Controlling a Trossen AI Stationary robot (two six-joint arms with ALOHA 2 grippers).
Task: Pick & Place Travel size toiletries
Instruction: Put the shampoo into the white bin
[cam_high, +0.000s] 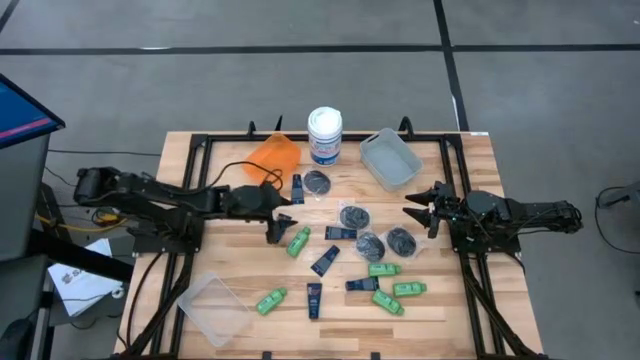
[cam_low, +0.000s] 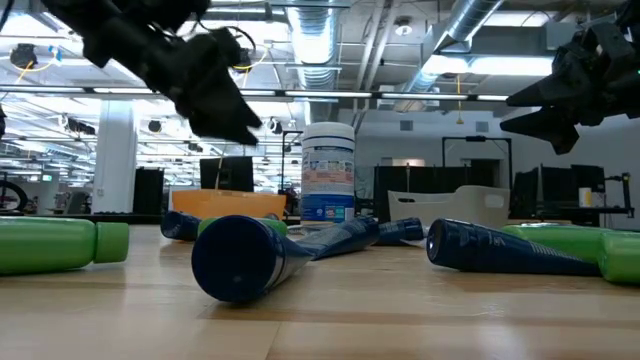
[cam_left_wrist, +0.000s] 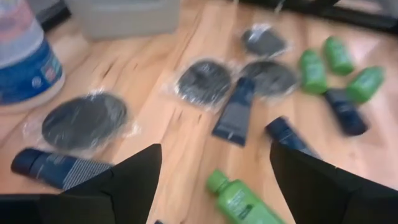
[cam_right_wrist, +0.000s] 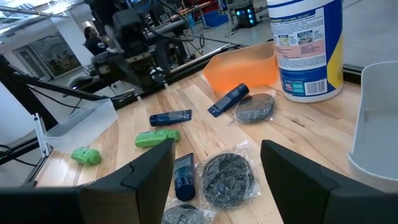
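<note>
Glossy green bottles (cam_high: 298, 241), flat navy tubes (cam_high: 324, 261) and round grey pots (cam_high: 354, 216) in crinkly clear wrap lie scattered mid-table on the pale wooden table (cam_high: 200, 180). The left gripper (cam_high: 284, 226) hovers just beside a green bottle, fingers spread and empty. The right gripper (cam_high: 418, 207) hangs near the pots, fingers apart, holding nothing.

From my station I counted five green bottles (cam_high: 298, 241) lying on the table. There were five navy tubes (cam_high: 324, 261) scattered among them, though a sixth could have been hidden under an arm. I made out four round grey pots (cam_high: 354, 215), each in a clear wrapper. I counted three bins: one orange bin (cam_high: 275, 157), one grey bin (cam_high: 390, 158) and one clear bin (cam_high: 215, 308). There was a single white tub (cam_high: 324, 135) with a blue label.
</note>
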